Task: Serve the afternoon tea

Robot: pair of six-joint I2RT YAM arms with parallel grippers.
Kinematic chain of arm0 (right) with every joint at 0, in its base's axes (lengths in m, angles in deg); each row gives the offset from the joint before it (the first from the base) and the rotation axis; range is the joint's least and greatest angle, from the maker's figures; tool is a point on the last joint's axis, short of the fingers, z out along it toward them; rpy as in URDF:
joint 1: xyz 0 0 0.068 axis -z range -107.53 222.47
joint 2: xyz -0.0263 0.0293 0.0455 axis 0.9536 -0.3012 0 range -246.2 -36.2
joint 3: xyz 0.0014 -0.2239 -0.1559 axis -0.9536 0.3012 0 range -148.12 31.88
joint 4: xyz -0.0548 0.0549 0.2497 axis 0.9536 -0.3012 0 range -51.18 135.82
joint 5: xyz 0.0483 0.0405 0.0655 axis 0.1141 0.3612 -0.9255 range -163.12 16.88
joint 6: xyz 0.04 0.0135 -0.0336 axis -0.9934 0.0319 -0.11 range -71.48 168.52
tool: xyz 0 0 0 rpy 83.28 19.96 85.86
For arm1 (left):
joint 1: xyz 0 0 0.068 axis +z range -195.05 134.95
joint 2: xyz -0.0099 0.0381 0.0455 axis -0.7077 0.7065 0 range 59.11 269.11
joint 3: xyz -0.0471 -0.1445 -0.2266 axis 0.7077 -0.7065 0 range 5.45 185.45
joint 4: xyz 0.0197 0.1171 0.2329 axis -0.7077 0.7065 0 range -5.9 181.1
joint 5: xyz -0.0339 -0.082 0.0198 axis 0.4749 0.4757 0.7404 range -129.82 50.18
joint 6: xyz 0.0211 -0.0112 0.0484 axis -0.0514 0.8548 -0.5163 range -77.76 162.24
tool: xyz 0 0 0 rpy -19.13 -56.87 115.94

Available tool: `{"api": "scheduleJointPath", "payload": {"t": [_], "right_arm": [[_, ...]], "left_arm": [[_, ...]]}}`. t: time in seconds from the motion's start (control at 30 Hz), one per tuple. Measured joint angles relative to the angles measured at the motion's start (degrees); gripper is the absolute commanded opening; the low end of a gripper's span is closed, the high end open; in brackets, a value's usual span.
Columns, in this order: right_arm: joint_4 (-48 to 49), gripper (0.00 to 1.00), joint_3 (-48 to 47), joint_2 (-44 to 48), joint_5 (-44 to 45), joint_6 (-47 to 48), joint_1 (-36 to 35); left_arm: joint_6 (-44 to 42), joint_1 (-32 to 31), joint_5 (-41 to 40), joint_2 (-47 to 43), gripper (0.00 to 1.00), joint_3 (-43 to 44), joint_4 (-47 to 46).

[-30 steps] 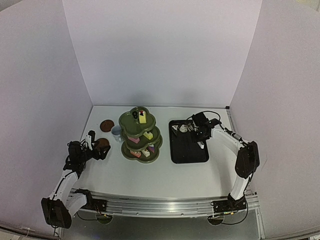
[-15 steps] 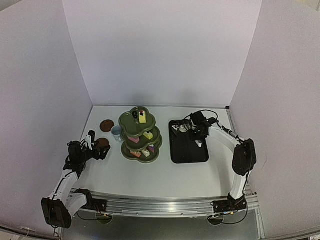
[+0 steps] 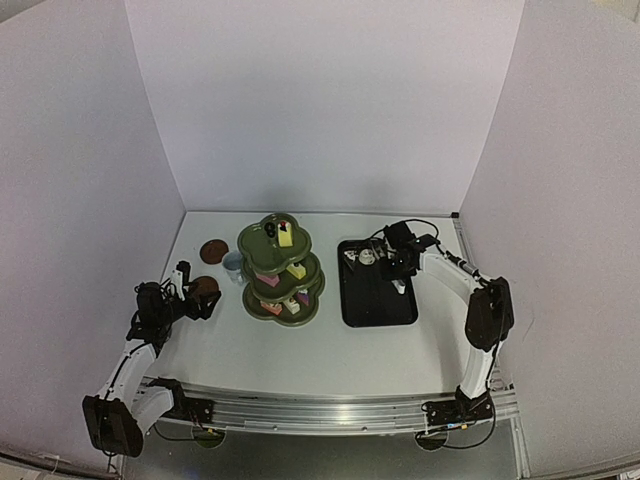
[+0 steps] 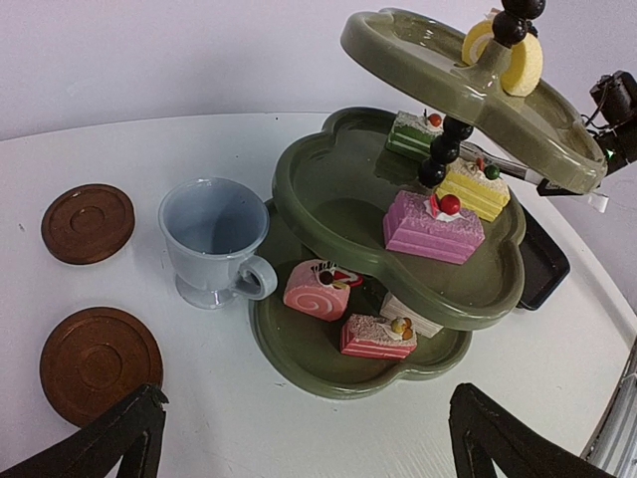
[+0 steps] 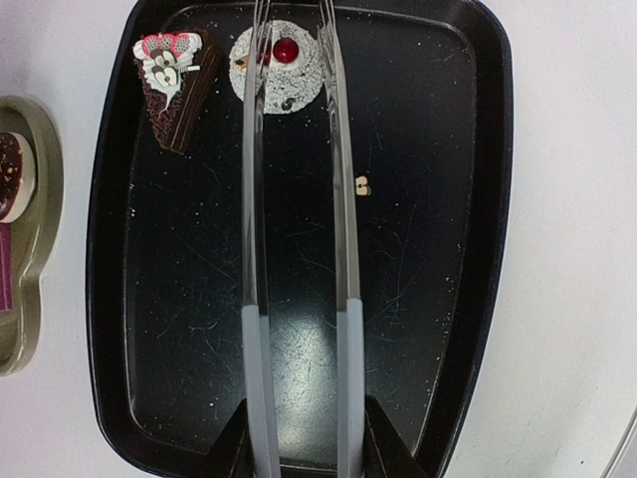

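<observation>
The left gripper (image 4: 304, 418) sits low over the white table (image 4: 149, 149) with its jaws spread about as wide as they go, nothing in them. Right in front of it is the olive-green three-tier scalloped stand (image 4: 328, 199), and it's pretty loaded. There's a yellow roll slice (image 4: 508, 55) on the top tier. The middle tier has a green square cake (image 4: 411, 132), a yellow cake (image 4: 476, 189) and a pink rectangular cake with a cherry (image 4: 432, 225). A pink swirl roll (image 4: 317, 289) and a pink slice (image 4: 376, 337) are on the bottom. A pale blue footed cup (image 4: 212, 239) stands on the table just beside the bottom tier. The two round brown coasters lie left of it, the far coaster (image 4: 88, 223) and the near coaster (image 4: 100, 363).

On the other side, the right gripper (image 5: 304, 443) is clamped narrow on the handles of the metal tongs (image 5: 251, 199), which reach out over the black rectangular tray (image 5: 428, 149). Two cakes sit at the tray's far end: a chocolate wedge cake (image 5: 174, 90) with pink and white topping, and a round white cake with a red cherry (image 5: 284, 60). One tong arm crosses over the round one and the other runs along its edge. Can't tell if they actually touch it. There's a small crumb (image 5: 362, 185) on the tray too.
</observation>
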Motion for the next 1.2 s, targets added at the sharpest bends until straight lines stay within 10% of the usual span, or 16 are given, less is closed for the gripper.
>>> {"api": "scheduleJointPath", "payload": {"t": [0.3, 0.7, 1.2], "right_arm": [[0.26, 0.28, 0.96, 0.0, -1.25, -0.44, 0.0], [0.31, 0.01, 1.07, -0.04, -1.54, -0.83, 0.0], [-0.82, 0.0, 1.05, 0.7, 1.05, 2.27, -0.13]], "left_arm": [[-0.02, 0.0, 0.0, 0.0, 1.0, 0.0, 0.0], [-0.04, 0.0, -0.02, 0.0, 1.0, 0.0, 0.0], [-0.07, 0.0, -0.02, 0.02, 1.0, 0.0, 0.0]]}}
